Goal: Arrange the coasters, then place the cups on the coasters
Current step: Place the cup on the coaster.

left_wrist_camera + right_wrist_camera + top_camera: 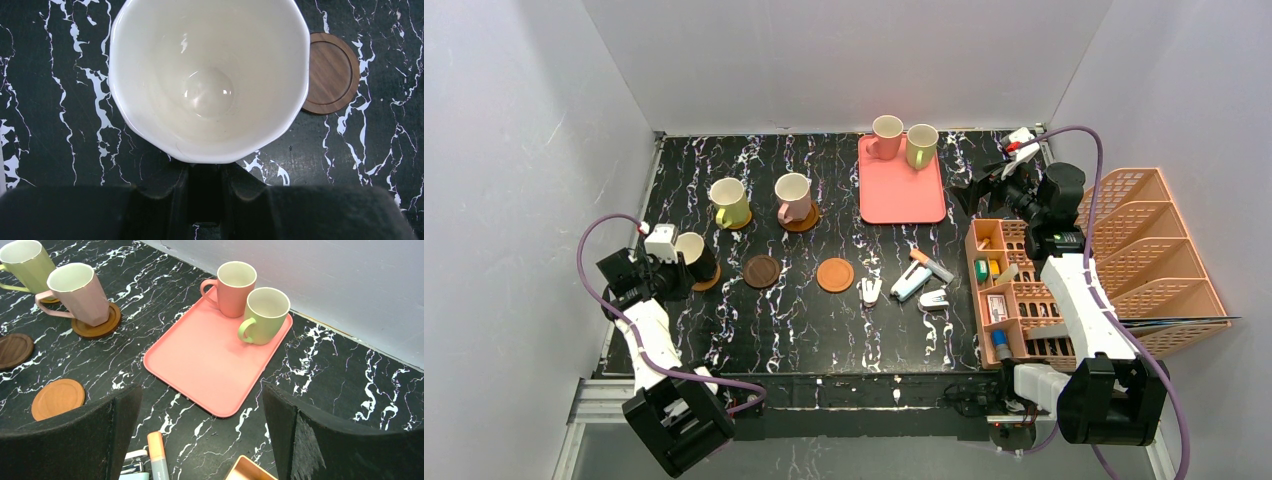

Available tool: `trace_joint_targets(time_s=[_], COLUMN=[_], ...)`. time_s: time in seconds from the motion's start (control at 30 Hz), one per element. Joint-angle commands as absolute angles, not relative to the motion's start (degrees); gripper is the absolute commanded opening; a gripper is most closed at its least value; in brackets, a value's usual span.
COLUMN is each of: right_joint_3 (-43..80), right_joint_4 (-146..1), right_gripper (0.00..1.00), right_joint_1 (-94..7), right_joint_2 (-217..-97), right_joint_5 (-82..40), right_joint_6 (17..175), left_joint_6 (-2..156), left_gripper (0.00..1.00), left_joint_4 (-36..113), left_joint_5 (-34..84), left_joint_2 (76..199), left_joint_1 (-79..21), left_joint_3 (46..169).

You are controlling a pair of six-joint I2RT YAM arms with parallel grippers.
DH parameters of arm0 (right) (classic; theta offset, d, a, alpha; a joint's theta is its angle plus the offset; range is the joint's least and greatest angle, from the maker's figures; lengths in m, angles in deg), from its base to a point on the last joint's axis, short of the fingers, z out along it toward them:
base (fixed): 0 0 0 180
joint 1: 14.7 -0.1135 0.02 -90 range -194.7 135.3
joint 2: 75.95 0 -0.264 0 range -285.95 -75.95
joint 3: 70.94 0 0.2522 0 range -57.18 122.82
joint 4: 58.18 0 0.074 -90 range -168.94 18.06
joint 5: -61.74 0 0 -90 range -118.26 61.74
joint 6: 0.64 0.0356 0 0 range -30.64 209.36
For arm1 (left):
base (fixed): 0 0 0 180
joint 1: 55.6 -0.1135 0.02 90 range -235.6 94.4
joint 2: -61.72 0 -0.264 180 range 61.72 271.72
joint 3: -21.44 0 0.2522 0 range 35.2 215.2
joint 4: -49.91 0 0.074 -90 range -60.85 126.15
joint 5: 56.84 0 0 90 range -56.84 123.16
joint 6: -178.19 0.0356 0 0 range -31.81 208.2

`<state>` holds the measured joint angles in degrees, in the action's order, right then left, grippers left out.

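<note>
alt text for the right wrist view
A pink tray on a marbled table carries a salmon cup and a green cup close together at its far end, framed by the open right end effector. To the left, a pale pink cup stands on a brown coaster beside a yellow-green cup, with a dark coaster and an orange coaster bare.
</note>
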<state>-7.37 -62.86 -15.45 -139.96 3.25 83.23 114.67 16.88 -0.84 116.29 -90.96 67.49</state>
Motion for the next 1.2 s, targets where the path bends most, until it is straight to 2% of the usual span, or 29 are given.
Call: trace_joint_targets(time_s=[0.0,1.17], right_joint_3=[-6.9,-6.7], right_joint_4=[-61.4,-61.7], right_gripper=[0.98,0.98], right_joint_1=[-15.2,-15.2], right_joint_2=[-140.0,-139.4], right_joint_5=[3.3,3.9], right_joint_6=[83.3,83.2], left_joint_6=[115.4,118.9], left_gripper=[0.0,0.0], left_joint_4=[19.8,16.9], left_joint_5=[-3.9,-4.2], left_joint_2=[114.9,119.8], left_joint_1=[-90.9,-90.9], left_joint_3=[67.9,69.9])
